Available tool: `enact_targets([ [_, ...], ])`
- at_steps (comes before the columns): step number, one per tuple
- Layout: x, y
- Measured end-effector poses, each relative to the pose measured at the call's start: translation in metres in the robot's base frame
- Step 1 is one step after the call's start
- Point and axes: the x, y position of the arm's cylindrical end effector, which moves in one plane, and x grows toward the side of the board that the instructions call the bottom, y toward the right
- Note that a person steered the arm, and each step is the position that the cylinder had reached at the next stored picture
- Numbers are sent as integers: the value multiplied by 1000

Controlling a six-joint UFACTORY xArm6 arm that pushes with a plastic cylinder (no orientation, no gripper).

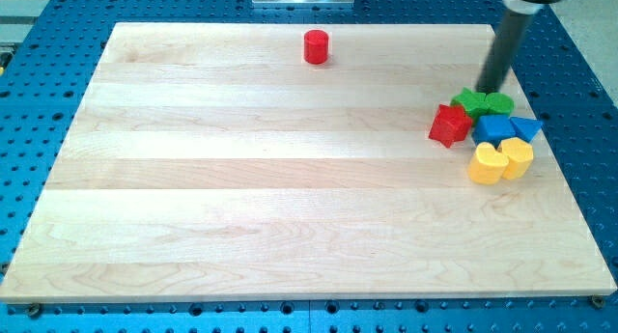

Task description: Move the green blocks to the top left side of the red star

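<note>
my tip (pixel 486 89) touches the top of the green blocks (pixel 482 103), red star (pixel 449 124) at their lower left; rod-only end effector, grasping nothing.

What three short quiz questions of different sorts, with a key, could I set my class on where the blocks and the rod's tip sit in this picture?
1. True or false: my tip stands at the upper edge of the green blocks.
2. Multiple choice: the red cylinder is (A) inside the cluster, (B) alone near the view's top, (C) at the view's bottom left.
3. Fill in: the two yellow blocks lie directly below the ____ blocks.

Key:
1. True.
2. B.
3. Blue. The red star sits at the cluster's left, on the wooden board.
</note>
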Motion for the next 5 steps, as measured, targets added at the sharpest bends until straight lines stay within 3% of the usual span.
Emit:
enact_targets([
  [1, 11, 40],
  [3, 45, 0],
  [5, 46, -46],
])
